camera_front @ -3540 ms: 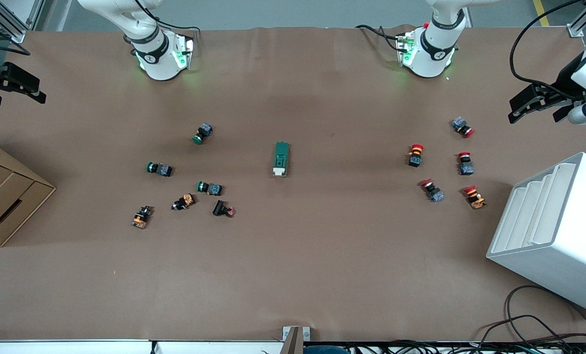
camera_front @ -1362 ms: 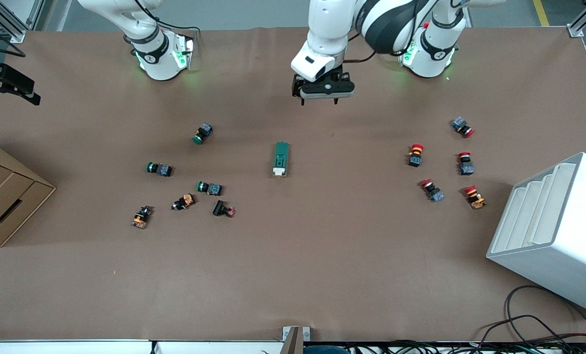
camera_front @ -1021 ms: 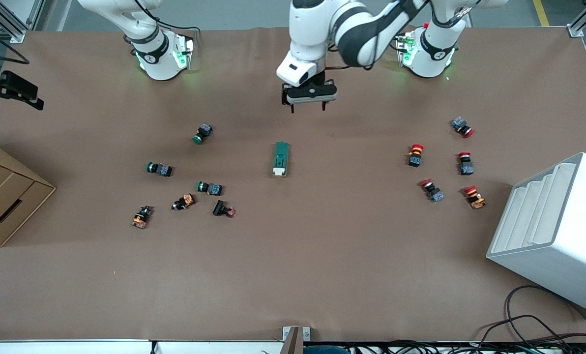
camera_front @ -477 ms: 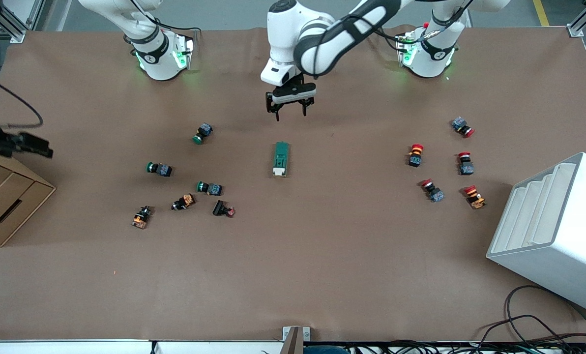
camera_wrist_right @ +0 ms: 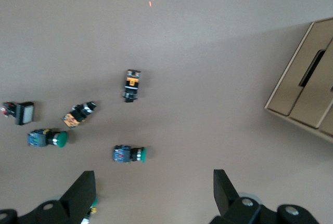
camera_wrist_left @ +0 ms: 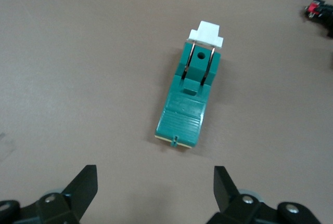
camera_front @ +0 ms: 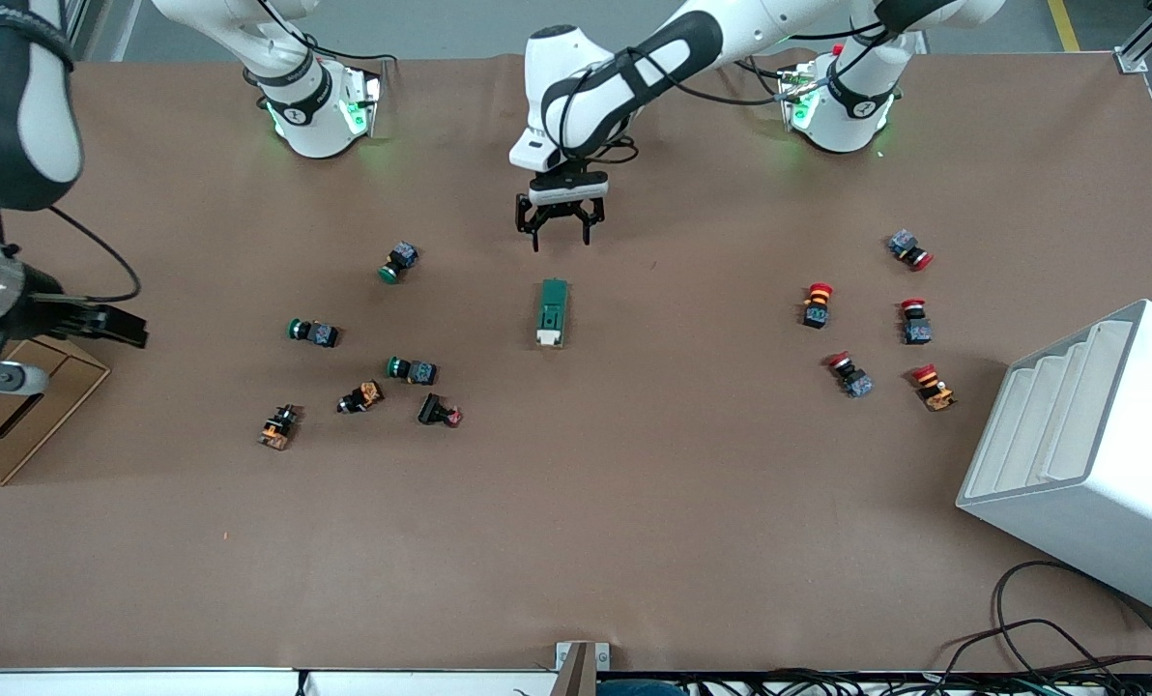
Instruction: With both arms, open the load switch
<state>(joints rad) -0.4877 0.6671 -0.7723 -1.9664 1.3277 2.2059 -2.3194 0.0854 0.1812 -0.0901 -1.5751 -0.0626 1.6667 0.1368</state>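
The load switch (camera_front: 552,312) lies flat at the middle of the table, a dark-green oblong with its white lever (camera_front: 548,337) at the end nearer the front camera. The left wrist view shows the load switch (camera_wrist_left: 192,94) whole, its lever (camera_wrist_left: 206,34) away from the fingers. My left gripper (camera_front: 559,228) hangs open over the bare table just off the switch's green end, touching nothing. In its wrist view the left gripper (camera_wrist_left: 155,185) holds nothing. My right gripper (camera_front: 117,327) is open over the table by the cardboard box. Beneath the right gripper (camera_wrist_right: 153,193) lies bare table.
Green-capped push buttons (camera_front: 400,261) (camera_front: 313,332) (camera_front: 412,369) and orange-bodied ones (camera_front: 276,426) lie toward the right arm's end. Red-capped push buttons (camera_front: 817,304) (camera_front: 915,321) lie toward the left arm's end. A cardboard box (camera_front: 6,425) and a white stepped rack (camera_front: 1088,454) stand at the two ends.
The left arm swung in from the table's end and its open gripper came down close to the switch. The right arm moved in over the cardboard box toward the green buttons.
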